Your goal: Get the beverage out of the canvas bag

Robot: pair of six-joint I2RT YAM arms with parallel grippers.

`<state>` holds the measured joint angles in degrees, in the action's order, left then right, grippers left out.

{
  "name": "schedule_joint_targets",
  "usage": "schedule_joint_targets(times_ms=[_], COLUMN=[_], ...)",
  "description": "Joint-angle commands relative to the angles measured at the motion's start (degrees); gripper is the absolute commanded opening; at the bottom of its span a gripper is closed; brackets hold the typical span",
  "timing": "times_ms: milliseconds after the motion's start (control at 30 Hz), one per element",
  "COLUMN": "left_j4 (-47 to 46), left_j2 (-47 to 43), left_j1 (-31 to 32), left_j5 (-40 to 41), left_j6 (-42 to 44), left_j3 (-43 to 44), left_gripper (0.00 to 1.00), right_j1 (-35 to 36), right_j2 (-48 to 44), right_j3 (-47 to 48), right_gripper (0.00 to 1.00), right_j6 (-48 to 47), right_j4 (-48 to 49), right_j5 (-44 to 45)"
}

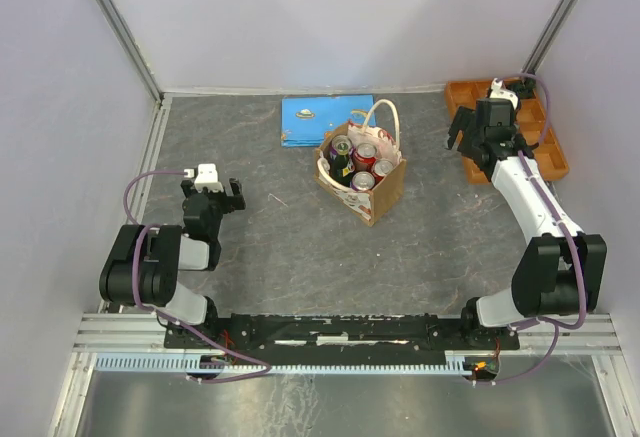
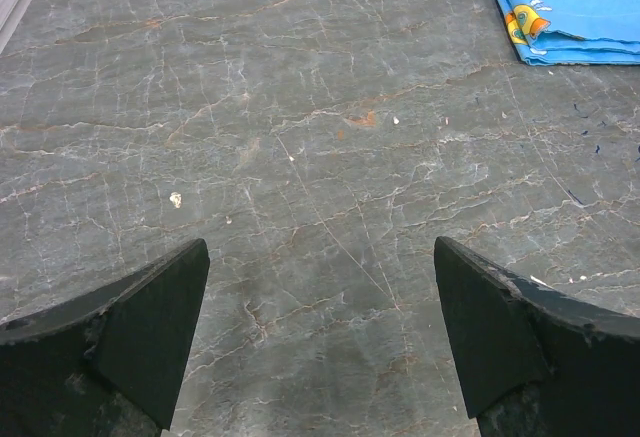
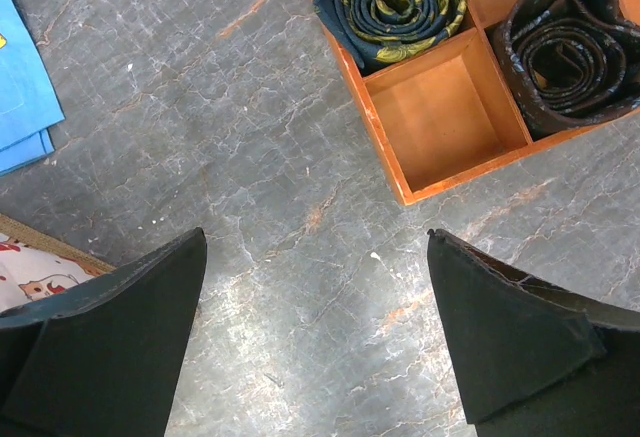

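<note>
Canvas bag (image 1: 385, 189) sits in the middle of the bench (image 1: 260, 247), beverage cans (image 1: 365, 153) upright inside. Left gripper (image 2: 320, 247) and right gripper (image 3: 315, 242) both gape open, the right one by the orange tray (image 3: 440, 122). It should probably drop straight onto one can, dodging the handles (image 1: 397, 122).

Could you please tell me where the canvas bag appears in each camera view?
Top external: the canvas bag stands near the centre, just below the folded blue cloth.
Left wrist: not in it.
Right wrist: a sliver at the lower left edge.
Shared landmark: the folded blue cloth, top right in the left wrist view, left edge in the right wrist view.
</note>
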<state>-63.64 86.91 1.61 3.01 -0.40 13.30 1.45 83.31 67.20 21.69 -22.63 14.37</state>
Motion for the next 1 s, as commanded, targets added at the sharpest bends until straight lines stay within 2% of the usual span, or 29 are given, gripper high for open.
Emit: schedule_joint_targets(times_ms=[0,233,433,500,633,700,967], left_j4=[-3.93,-3.91,-3.83,-3.84,-3.86,-3.84,-3.84], left_j2=[0.14,0.1,0.1,0.1,0.12,0.16,0.15], left_j1=[-0.2,-0.16,-0.22,-0.2,-0.21,-0.2,-0.2], left_j5=[1.31,1.31,1.33,1.36,1.33,1.29,1.32], left_j6=[0.05,0.05,0.13,0.1,0.12,0.07,0.06], left_j3=[0.15,0.19,0.22,0.2,0.24,0.24,0.24], left_gripper=[0.99,0.99,0.99,0.99,0.99,0.99,0.99], right_j1=[0.1,0.17,0.7,3.37,13.6,17.77,25.24], right_j2=[-2.64,-5.33,-2.63,-2.18,-0.99,-0.45,-1.85], right_j3=[-0.71,-4.48,-2.08,-0.39,3.98,6.0,12.83], right_gripper=[0.99,0.99,0.99,0.94,0.92,0.9,0.73], right_j6=[-1.59,-1.78,-2.45,-5.26,-14.08,-16.18,-16.2], right_j4=[4.12,9.24,8.34,7.76,4.9,3.44,-0.89], right_j5=[-0.59,-2.57,-6.29,-5.25,3.52,5.11,-1.13])
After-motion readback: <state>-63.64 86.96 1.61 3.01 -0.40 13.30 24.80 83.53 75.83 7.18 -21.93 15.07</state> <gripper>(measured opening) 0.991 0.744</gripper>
